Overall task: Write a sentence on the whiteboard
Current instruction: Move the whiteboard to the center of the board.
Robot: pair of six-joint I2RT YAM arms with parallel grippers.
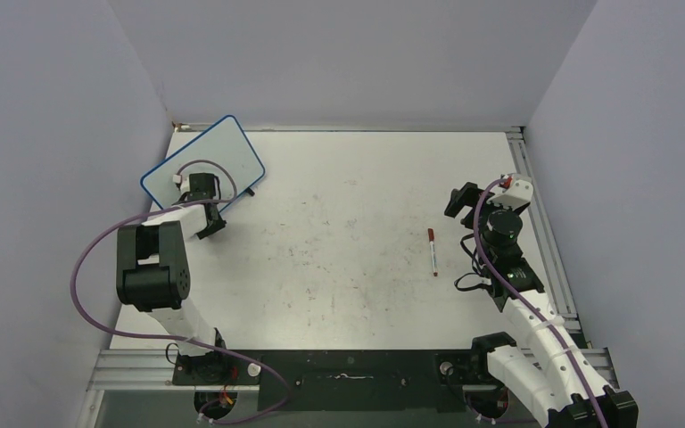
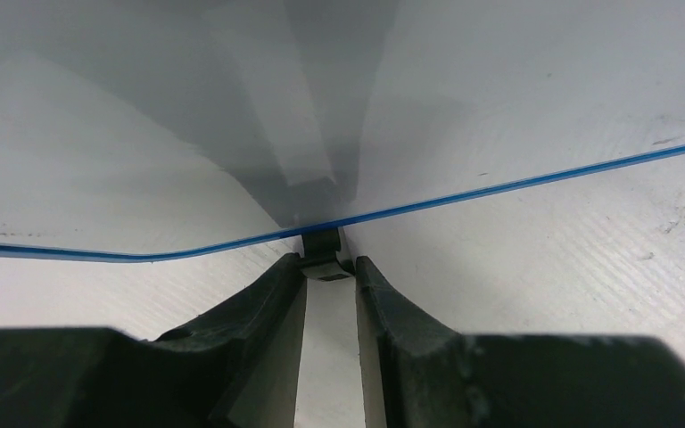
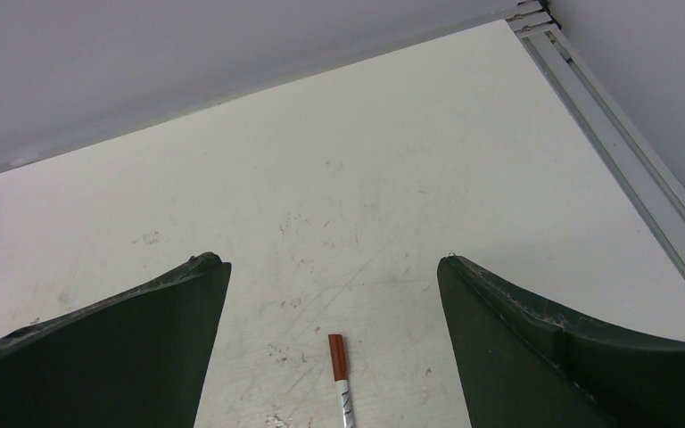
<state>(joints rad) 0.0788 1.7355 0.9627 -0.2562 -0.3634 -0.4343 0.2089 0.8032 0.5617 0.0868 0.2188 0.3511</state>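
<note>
Blue-framed whiteboard point(image 1: 203, 164) blank; step: securing it. Left tool point(image 2: 329, 267) narrowed around black foot point(image 2: 321, 250), grip unconfirmed. Right tool point(image 3: 330, 259) spread wide over red-capped marker point(image 3: 339, 379). Next: fetch marker, uncap.

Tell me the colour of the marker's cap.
Red cap on the slim white marker; clearest in right wrist view.
</note>
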